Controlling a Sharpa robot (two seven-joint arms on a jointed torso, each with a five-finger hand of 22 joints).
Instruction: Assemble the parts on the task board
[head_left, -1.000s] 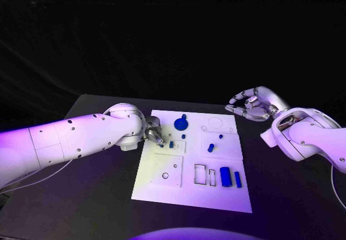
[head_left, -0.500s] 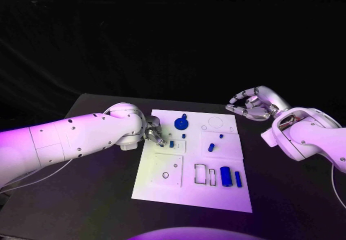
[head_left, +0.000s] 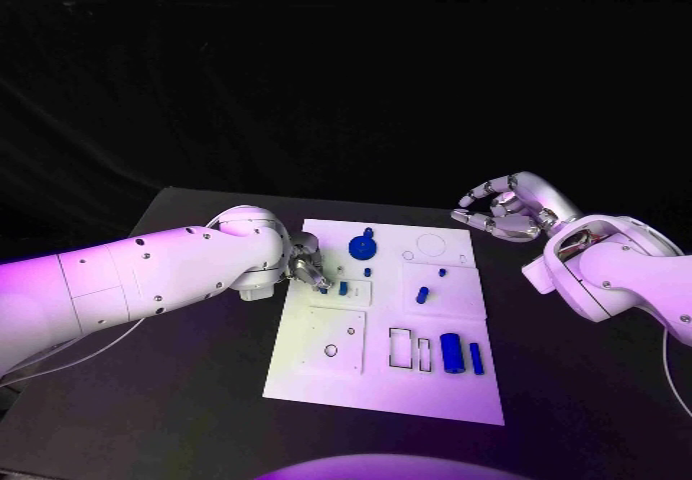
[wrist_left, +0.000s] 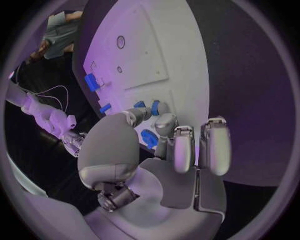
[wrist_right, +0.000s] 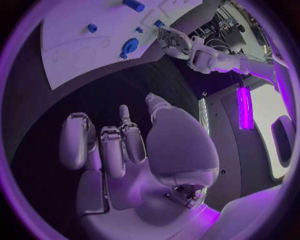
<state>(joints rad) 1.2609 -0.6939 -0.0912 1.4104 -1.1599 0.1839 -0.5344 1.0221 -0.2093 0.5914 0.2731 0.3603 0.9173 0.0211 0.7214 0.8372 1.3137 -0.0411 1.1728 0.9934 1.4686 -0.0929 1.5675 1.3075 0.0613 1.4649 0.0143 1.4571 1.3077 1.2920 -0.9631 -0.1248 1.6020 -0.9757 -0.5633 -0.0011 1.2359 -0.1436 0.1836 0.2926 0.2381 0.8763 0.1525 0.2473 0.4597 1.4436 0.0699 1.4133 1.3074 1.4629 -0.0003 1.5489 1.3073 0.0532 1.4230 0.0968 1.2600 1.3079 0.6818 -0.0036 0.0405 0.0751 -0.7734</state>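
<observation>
Pinching a small blue part (wrist_left: 150, 138) in left hand (head_left: 306, 268) fingers over task board (head_left: 389, 390) left edge; right hand (head_left: 500, 210) curled, holding nothing, farther off

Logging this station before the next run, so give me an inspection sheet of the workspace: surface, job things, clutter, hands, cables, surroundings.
Surface: black table, task board lying flat in its middle.
Job's things: blue parts on the board, including a round part, a small peg and two bars.
Clutter: nothing seen.
Hands: left hand over the board's left edge at a small blue part; right hand raised beside the board, fingers curled, holding nothing.
Cables: one under the left arm.
Surroundings: dark.
</observation>
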